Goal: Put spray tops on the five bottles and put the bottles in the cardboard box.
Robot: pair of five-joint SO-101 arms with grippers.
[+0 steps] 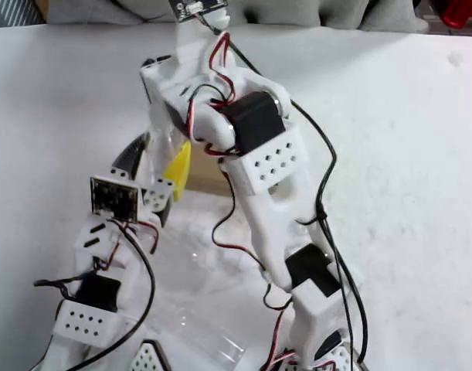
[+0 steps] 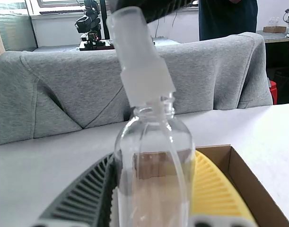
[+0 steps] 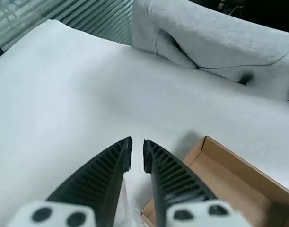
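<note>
A clear bottle (image 2: 151,179) stands upright between the black and yellow fingers of my left gripper (image 2: 153,158), which is shut on it. A white spray top (image 2: 142,66) sits tilted on the bottle's neck. Its upper end runs into the dark fingers of my right gripper (image 2: 149,7), which comes down from above. In the right wrist view, my right gripper (image 3: 137,153) has its tips almost together, with something translucent deep between the fingers. The cardboard box (image 2: 239,175) lies open just behind the bottle. In the high view the left gripper (image 1: 160,151) sits under the right arm, beside the box (image 1: 208,184).
A grey cushion (image 2: 64,94) runs along the table's far edge. Faint clear bottles (image 1: 208,336) lie on the white table between the two arm bases. The right arm (image 1: 259,154) crosses over the middle of the table.
</note>
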